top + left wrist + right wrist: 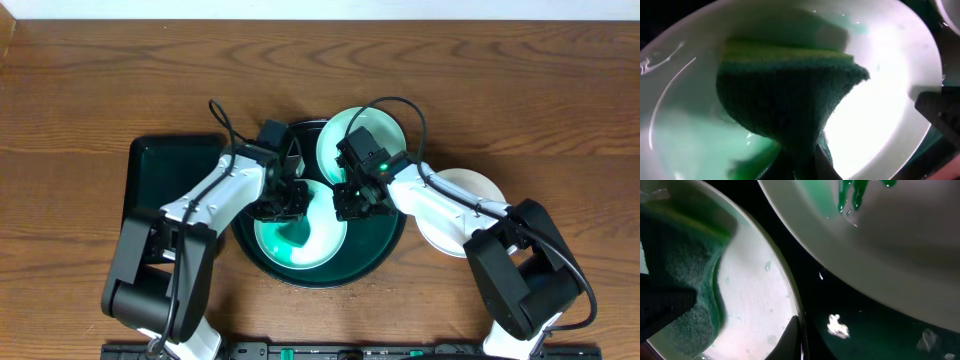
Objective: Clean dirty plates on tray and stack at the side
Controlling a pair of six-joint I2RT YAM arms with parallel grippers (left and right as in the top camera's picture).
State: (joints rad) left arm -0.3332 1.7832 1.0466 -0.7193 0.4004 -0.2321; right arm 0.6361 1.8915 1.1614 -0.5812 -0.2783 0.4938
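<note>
1. The left gripper point(285, 203) is closed on a green and yellow sponge point(785, 100) and presses its yellow side on a pale turquoise round plate point(280, 242).
2. The right gripper point(355, 203) is at the right rim of this plate. It is shut, most likely clamped on the rim.
3. To wipe well, we think the sponge should lie flat and go in small circles out to the rim, with the plate steadied so that it does not slide.
4. This plate lies in the front part of the large round black tray point(388, 245). It looks wet, with a thin green film.
5. A second pale turquoise plate point(350, 135) lies at the back of the tray and shows green drips.
6. A white round plate point(470, 190) lies on the wooden surface point(100, 80), just beside the tray on its right.
</note>
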